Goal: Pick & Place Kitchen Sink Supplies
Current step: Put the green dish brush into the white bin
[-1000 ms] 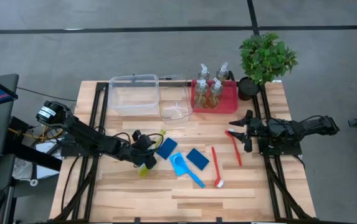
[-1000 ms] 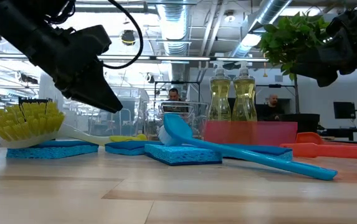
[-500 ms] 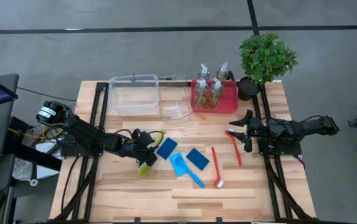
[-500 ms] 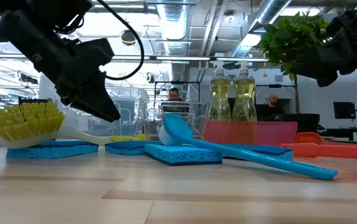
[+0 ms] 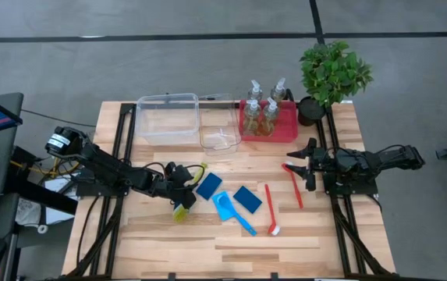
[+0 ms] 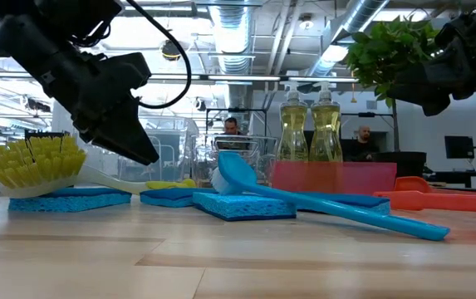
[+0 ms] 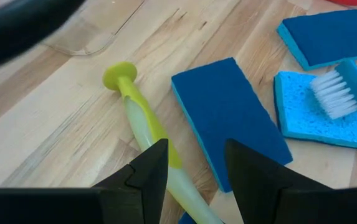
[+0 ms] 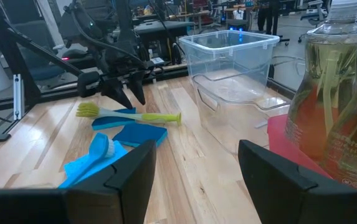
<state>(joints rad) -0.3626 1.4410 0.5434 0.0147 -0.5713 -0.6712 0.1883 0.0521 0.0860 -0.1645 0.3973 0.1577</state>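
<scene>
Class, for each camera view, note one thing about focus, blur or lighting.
High view: even light, everything sharp. Low view: bright ceiling lights behind leave the left tool a dark silhouette. Left wrist view: a blurred dark shape crosses one corner; the slim yellow-green plastic brush is sharp. Right wrist view: the near clear pump bottle is soft.

The pump bottle label perhaps reads "meth"; "DISH" is also legible.

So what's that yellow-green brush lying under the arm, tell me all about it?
The green brush is a slim plastic dish brush: a yellow-green handle ending in a round knob, paler along the shaft, with yellow bristles at the other end. It lies flat on the wooden table, its bristle end resting on a blue sponge. The left gripper hovers open above its handle, not touching.
</scene>
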